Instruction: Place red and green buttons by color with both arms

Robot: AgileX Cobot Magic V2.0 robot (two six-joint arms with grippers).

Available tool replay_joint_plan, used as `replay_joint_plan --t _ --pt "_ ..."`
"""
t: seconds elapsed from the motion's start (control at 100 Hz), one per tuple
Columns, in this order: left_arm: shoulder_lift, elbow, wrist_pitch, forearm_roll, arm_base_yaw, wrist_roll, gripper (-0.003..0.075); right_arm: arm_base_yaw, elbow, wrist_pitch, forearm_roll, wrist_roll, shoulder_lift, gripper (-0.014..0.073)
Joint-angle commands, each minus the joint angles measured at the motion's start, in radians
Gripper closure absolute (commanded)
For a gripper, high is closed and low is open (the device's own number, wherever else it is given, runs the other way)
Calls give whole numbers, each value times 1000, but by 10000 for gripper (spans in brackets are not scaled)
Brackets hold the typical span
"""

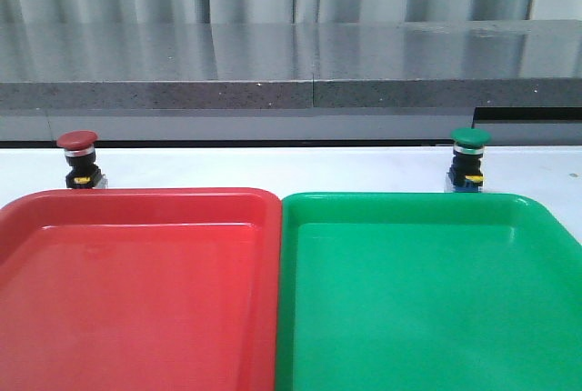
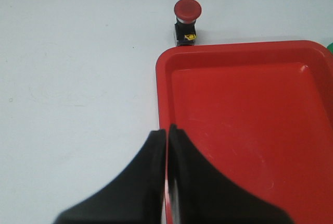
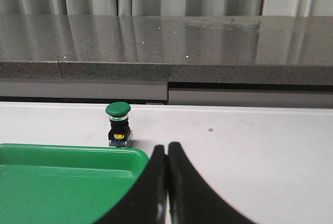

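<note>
The red button (image 1: 77, 159) stands upright on the white table behind the far left corner of the red tray (image 1: 136, 218). It also shows in the left wrist view (image 2: 187, 21), just beyond the red tray's corner (image 2: 171, 60). The green button (image 1: 469, 159) stands upright behind the green tray (image 1: 409, 214), and shows in the right wrist view (image 3: 119, 124) beside the green tray's corner (image 3: 132, 156). My left gripper (image 2: 167, 131) is shut and empty over the red tray's edge. My right gripper (image 3: 167, 147) is shut and empty by the green tray's corner. Neither arm shows in the front view.
The two trays lie side by side and fill the near part of the table. A grey stone ledge (image 1: 291, 64) runs along the back, with curtains behind it. White table (image 2: 78, 78) lies left of the red tray and right of the green tray (image 3: 270, 156).
</note>
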Motion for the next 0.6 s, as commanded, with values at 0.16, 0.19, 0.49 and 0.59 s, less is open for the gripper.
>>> replay_joint_plan --t 0.16,0.19,0.49,0.59 --pt "2 -36 -50 -10 -5 25 269 -8 -13 -71 -1 -3 -16 660" --pt "2 -36 -52 -10 -5 25 220 -8 -13 -71 -1 -3 -16 660" --pt "6 -36 -124 -46 -5 25 131 -8 -13 -71 -1 -3 -16 660" --pt "50 -53 -155 -111 -7 25 132 -8 -13 -71 -1 -3 -16 660"
